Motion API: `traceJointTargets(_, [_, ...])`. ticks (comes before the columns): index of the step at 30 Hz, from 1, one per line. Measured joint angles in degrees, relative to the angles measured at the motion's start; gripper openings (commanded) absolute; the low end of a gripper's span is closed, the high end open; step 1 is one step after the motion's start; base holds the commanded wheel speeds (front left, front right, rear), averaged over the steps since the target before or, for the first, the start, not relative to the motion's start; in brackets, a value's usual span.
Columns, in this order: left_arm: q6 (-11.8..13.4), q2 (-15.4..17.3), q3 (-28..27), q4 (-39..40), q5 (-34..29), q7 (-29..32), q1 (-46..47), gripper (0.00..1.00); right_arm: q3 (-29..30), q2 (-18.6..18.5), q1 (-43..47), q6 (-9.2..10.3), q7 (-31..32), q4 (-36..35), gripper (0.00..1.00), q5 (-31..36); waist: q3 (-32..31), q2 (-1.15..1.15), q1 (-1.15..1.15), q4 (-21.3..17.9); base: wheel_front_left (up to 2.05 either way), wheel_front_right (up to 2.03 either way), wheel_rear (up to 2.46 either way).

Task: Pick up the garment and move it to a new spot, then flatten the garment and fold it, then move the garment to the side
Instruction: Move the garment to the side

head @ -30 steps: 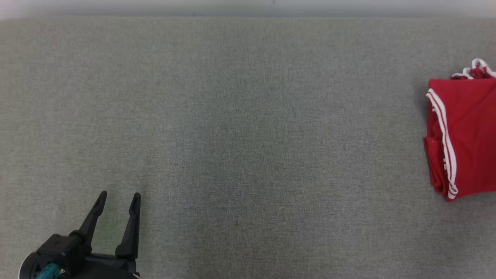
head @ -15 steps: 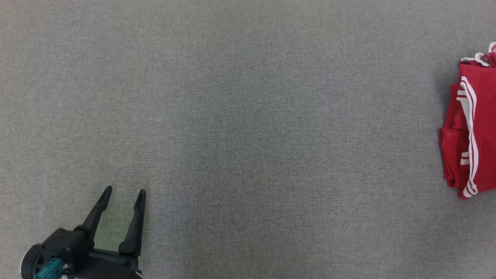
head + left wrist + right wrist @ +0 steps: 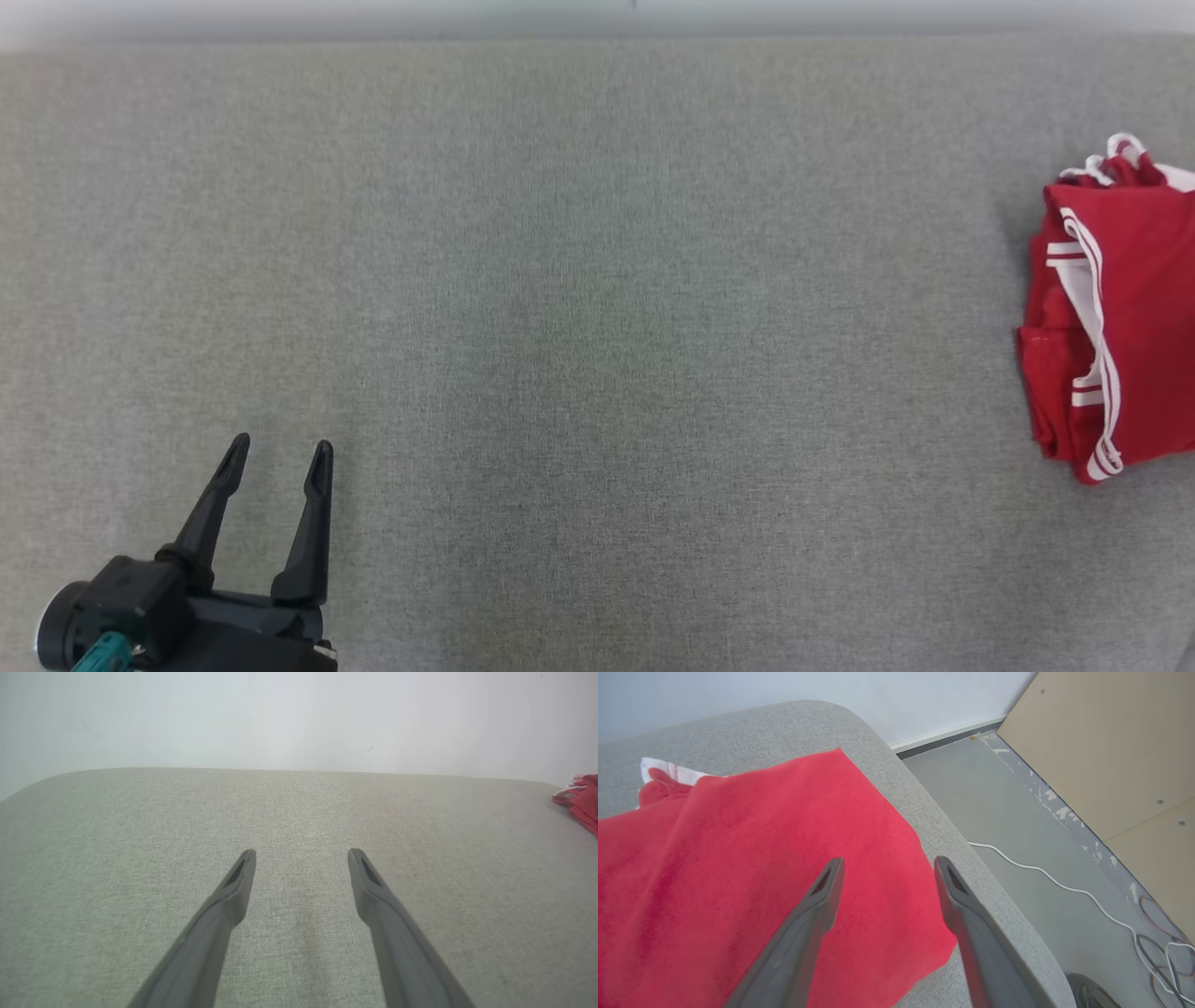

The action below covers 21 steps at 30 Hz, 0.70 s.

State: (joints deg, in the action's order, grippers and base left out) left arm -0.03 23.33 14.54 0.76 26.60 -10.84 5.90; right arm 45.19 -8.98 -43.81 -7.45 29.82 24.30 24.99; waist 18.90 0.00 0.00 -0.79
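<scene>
Red garment (image 3: 1125,308) at the right edge of the cushion (image 3: 597,280) (wide grey stretch leftward) — left gripper (image 3: 281,442), right gripper (image 3: 889,860) both splayed.

- Head view is looking down from high above the left gripper (image 3: 280,443).
- Left wrist view is skimming the grey cushion (image 3: 299,812), facing the wall (image 3: 299,718) beyond its fingers (image 3: 224,914).
- Right wrist view is sitting close over the red garment (image 3: 738,858), shared by all.

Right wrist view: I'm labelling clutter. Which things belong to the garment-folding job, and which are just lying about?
Job:
red garment
grey padded surface under it
right claw, open over it

Lying about:
white cable on the floor
cable tangle
tan panel
</scene>
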Motion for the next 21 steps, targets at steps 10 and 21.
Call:
traceJointTargets(10, [1.11, -4.44, -2.2, -1.62, 3.0, -3.23, -4.09, 1.0, -7.45, 3.26, 11.55, -0.01, -5.2, -3.7, 1.0, -8.32, -7.73, 0.0, -0.01, -0.65, 0.0, 0.0, 0.0])
traceJointTargets(21, [1.54, -8.4, -5.28, -4.61, 3.91, -4.15, -8.42, 1.0, -28.4, 5.57, 33.37, 0.0, -24.47, -12.7, 1.0, -25.35, -18.23, -0.01, -0.02, -1.34, 0.0, 0.0, 0.0])
